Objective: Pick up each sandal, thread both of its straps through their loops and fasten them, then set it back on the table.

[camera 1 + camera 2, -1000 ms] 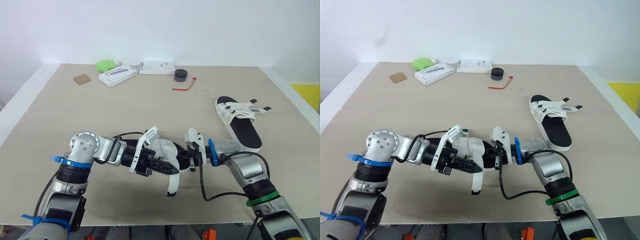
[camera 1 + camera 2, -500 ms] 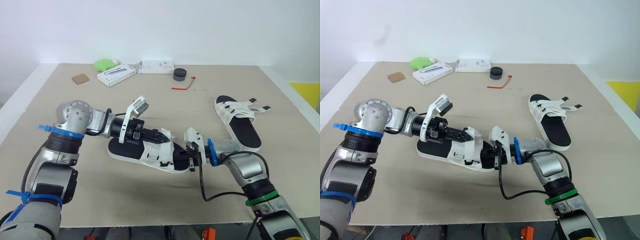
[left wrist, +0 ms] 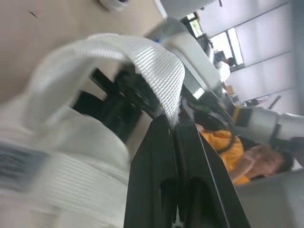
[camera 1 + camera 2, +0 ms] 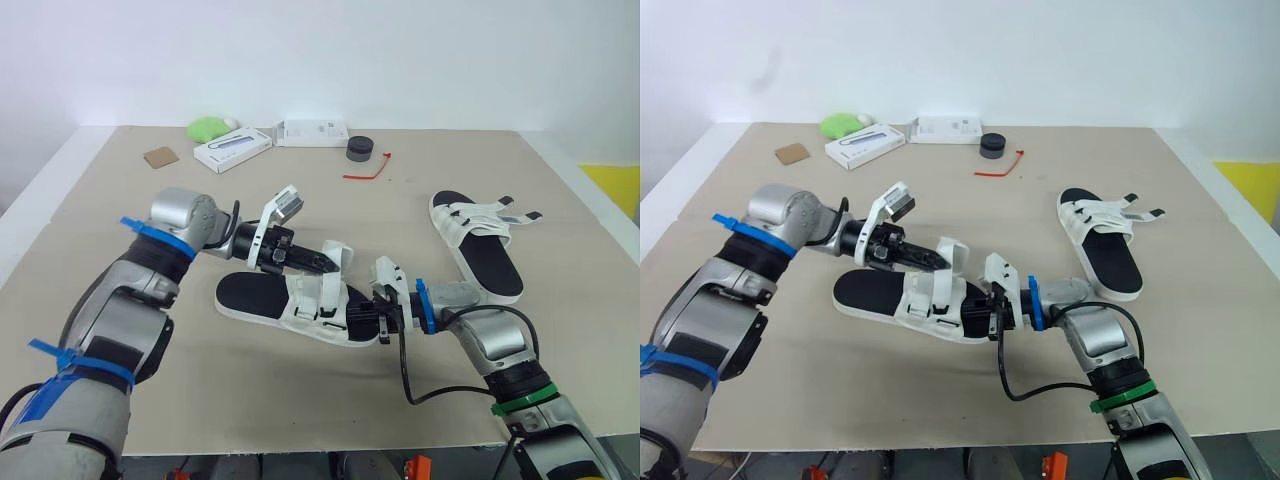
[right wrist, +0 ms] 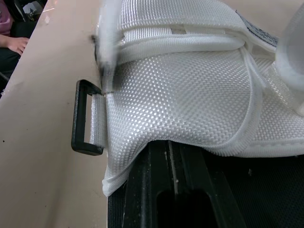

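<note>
Head view, sandals: two, both on the table (image 4: 120,230), well apart.
Near sandal (image 4: 295,305): lies flat at the middle, black sole, white upper, between the two arms.
Far sandal (image 4: 478,240): to the right, flat, its two strap ends sticking out loose on its right side.
Left gripper (image 4: 328,264): over the near sandal, fingers together and pinching one white strap (image 4: 338,250), which is lifted in an arch above the upper.
Right gripper (image 4: 375,320): low at the near sandal's right end, touching it.
Far edge, count: two white boxes (image 4: 233,150) and (image 4: 313,133), one green lump (image 4: 210,128), one brown card (image 4: 162,157), one black round piece (image 4: 360,149), one red tie (image 4: 368,170) just beside it.
Left wrist view, grip: both black fingers (image 3: 156,161) pressed together on the end of the woven strap; more white webbing below it.
Left wrist view, background: one person in an orange top (image 3: 223,142).
Right wrist view, grip: fingers (image 5: 161,185) together, tucked under the lower edge of the white mesh upper.
Right wrist view, loop (image 5: 85,118): one black rectangular loop at the upper's side, only its short white webbing tab threaded through it.
</note>
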Motion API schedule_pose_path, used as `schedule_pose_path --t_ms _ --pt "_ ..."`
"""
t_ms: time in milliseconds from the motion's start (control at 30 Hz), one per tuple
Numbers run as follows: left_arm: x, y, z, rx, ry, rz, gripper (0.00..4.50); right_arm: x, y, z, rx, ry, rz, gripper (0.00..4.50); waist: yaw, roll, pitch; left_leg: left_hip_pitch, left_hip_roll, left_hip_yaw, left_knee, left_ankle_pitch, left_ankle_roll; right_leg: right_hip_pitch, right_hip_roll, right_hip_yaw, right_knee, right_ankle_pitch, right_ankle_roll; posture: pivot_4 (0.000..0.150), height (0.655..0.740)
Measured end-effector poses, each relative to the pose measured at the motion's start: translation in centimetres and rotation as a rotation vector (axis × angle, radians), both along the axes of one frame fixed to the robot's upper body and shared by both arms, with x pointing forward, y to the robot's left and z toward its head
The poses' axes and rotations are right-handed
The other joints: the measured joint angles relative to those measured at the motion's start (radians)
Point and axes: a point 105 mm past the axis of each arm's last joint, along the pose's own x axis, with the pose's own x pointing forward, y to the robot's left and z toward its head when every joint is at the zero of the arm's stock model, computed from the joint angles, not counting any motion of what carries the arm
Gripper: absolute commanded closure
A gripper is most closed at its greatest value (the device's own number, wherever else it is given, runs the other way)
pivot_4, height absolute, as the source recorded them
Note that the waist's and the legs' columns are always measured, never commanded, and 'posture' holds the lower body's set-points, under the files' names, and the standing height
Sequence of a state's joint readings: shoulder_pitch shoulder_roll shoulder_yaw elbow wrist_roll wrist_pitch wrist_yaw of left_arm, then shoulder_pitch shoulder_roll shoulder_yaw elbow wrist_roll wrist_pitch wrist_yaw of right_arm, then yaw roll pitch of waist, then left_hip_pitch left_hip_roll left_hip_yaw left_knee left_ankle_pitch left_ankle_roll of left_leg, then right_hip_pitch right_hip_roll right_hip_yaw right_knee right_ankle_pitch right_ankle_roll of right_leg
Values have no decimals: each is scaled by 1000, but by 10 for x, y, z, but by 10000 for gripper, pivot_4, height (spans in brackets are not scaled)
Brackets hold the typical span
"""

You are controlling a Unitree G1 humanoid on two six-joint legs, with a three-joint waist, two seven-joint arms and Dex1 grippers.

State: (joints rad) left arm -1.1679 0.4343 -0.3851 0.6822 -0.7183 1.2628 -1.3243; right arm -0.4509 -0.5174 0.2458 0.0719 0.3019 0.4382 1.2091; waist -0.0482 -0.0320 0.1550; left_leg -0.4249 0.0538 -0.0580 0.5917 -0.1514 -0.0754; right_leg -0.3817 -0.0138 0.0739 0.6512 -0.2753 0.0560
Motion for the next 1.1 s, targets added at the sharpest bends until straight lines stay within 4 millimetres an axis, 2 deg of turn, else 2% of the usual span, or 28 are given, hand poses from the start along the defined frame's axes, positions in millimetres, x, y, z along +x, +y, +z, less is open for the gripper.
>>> schedule_pose_path --t_ms 333,633,1100 --pt "-6 -11 -3 -12 32 -75 44824 0 0 0 2 -1 -6 45000 -1 0 0 -1 0 0 0 0 1 0 0 0 0 0 1 1500 7400" --pt "-12 -14 -1 -3 38 -110 44824 0 0 0 4 5 -10 45000 0 0 0 0 0 0 0 0 1 0 0 0 1 1 2 1500 7400" --pt "-14 -9 -23 47 38 -111 44824 0 0 0 6 6 -12 45000 0 0 0 0 0 0 0 0 1 1 0 0 1 2 4 1500 7400"
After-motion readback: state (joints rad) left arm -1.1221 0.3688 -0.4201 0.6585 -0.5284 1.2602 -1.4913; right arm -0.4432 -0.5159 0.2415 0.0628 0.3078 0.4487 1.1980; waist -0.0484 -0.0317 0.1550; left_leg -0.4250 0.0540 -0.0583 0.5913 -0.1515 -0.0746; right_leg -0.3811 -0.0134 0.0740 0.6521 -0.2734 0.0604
